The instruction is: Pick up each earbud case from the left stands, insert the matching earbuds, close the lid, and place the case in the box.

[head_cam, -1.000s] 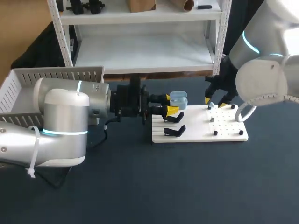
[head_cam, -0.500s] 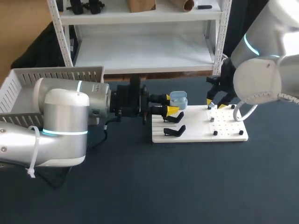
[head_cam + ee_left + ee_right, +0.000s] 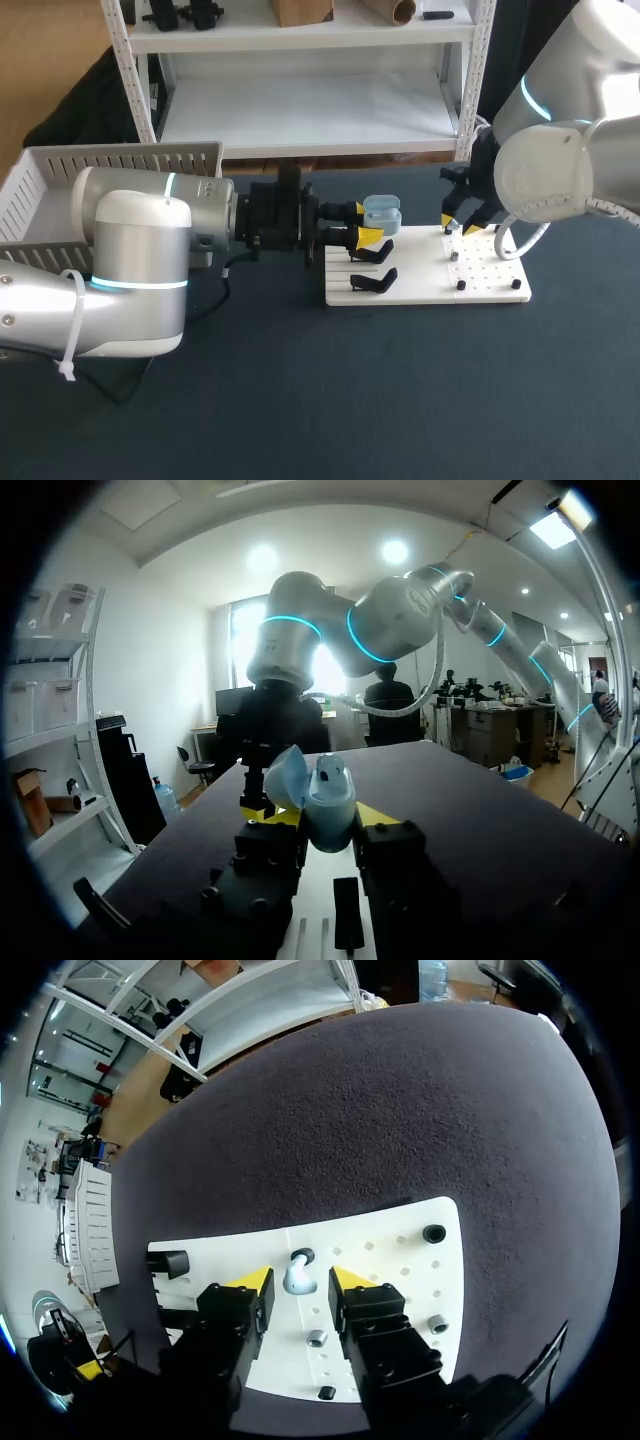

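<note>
Left jaws tight on the open blue case (image 3: 330,815) — right jaws apart, astride a white earbud (image 3: 296,1278).

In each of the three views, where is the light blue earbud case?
Head view: earbud case between the left gripper's yellow tips, at the white board's left end.
Left wrist view: earbud case, lid open, between own fingers.
Right wrist view: not seen.
Shared landmark: the white board.

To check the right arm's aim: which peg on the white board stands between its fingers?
The one carrying the white earbud: it sits between the right gripper's open yellow tips. The other pegs on the white board carry none.
</note>
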You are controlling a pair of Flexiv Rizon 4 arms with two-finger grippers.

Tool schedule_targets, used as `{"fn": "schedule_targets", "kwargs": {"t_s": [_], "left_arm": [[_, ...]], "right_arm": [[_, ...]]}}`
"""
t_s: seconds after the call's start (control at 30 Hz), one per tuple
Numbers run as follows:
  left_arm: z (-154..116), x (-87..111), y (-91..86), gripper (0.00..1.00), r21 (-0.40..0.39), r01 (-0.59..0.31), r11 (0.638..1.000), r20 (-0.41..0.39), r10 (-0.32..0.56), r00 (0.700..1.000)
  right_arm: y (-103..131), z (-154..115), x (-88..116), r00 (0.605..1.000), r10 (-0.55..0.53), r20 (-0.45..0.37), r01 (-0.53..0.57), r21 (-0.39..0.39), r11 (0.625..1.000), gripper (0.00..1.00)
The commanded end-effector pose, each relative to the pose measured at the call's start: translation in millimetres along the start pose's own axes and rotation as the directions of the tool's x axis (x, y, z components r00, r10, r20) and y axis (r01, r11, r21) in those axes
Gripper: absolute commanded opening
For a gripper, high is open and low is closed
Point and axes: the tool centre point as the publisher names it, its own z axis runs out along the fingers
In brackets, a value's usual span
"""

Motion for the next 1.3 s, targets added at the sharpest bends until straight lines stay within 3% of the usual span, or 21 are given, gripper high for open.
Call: {"fn": "schedule_targets", "kwargs": {"t_s": [0.03, 0.23, 0.27, 0.3, 0.33, 0.57, 0.93, 1.3], "left_arm": [[1, 0.5, -1.4, 0.0, -0.008, -0.002, 1.0, 0.001, 0.002, 1.0], [1, 0.5, -1.4, 0.0, -0.008, -0.002, 1.0, 0.001, 0.002, 1.0], [1, 0.5, -1.4, 0.0, -0.008, -0.002, 1.0, 0.001, 0.002, 1.0], [1, 0.5, -1.4, 0.0, -0.008, -0.002, 1.0, 0.001, 0.002, 1.0], [1, 0.5, -1.4, 0.0, -0.008, -0.002, 1.0, 0.001, 0.002, 1.0], [1, 0.5, -1.4, 0.0, -0.008, -0.002, 1.0, 0.001, 0.002, 1.0], [1, 0.5, -1.4, 0.0, -0.008, -0.002, 1.0, 0.001, 0.002, 1.0], [1, 0.5, -1.4, 0.0, -0.008, -0.002, 1.0, 0.001, 0.002, 1.0]], "right_arm": [[1, 1, -2, 1.0, -0.001, -0.005, 0.001, -0.001, 1.0, 0.3], [1, 1, 0, 1.0, -0.002, -0.007, 0.002, 0.002, 1.0, 0.22], [1, 1, 0, 1.0, -0.002, -0.008, 0.002, 0.002, 1.0, 0.18], [1, 1, 0, 1.0, -0.002, -0.009, 0.002, 0.003, 1.0, 0.05], [1, 1, 0, 1.0, -0.003, -0.009, 0.003, 0.004, 1.0, 0.0], [1, -5, 2, 1.0, -0.003, -0.004, 0.003, 0.007, 1.0, 0.0], [9, -40, 15, 0.998, -0.021, 0.054, 0.02, 0.003, 1.0, 0.0], [23, -114, 30, 0.998, -0.025, 0.06, 0.022, 0.063, 0.998, 0.0]]}}
